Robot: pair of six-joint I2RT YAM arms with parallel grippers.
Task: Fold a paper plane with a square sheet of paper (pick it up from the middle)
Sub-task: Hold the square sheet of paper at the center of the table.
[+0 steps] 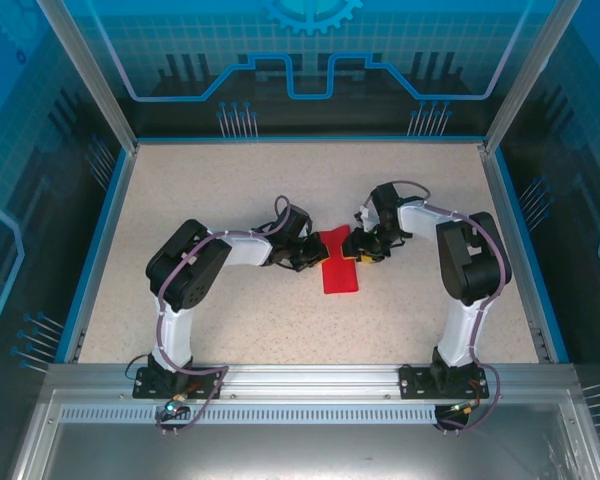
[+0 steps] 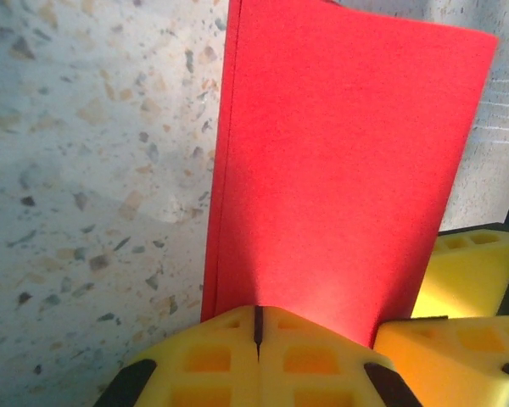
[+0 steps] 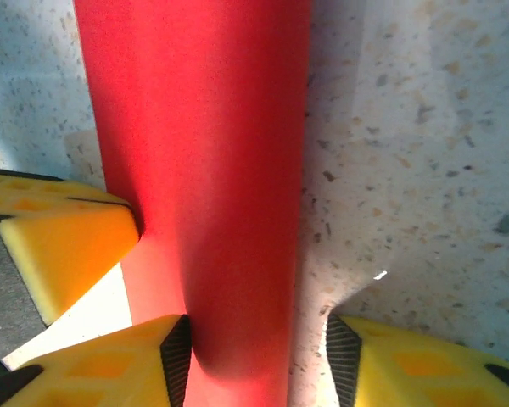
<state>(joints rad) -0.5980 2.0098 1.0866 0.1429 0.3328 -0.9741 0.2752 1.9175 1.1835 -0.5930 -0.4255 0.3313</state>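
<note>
The square sheet of paper (image 1: 340,275) is bright red and folded into a narrow rectangle, lying mid-table with its far end raised. My left gripper (image 1: 310,258) meets it from the left. In the left wrist view its yellow fingers (image 2: 212,356) are pressed together, and my left gripper (image 2: 257,315) is shut on the left edge of the paper (image 2: 339,170). My right gripper (image 1: 363,252) comes in from the right. It stands open in the right wrist view, my right gripper (image 3: 259,356) straddling the paper (image 3: 204,153). Its left pad (image 3: 176,356) touches the sheet; the right pad (image 3: 343,356) is apart from it.
The speckled tabletop (image 1: 230,190) is bounded by blue walls (image 1: 98,230) and an aluminium rail (image 1: 310,380) at the near edge. The left gripper's yellow finger (image 3: 68,237) shows beside the paper in the right wrist view, and the right gripper's finger (image 2: 467,280) shows in the left wrist view.
</note>
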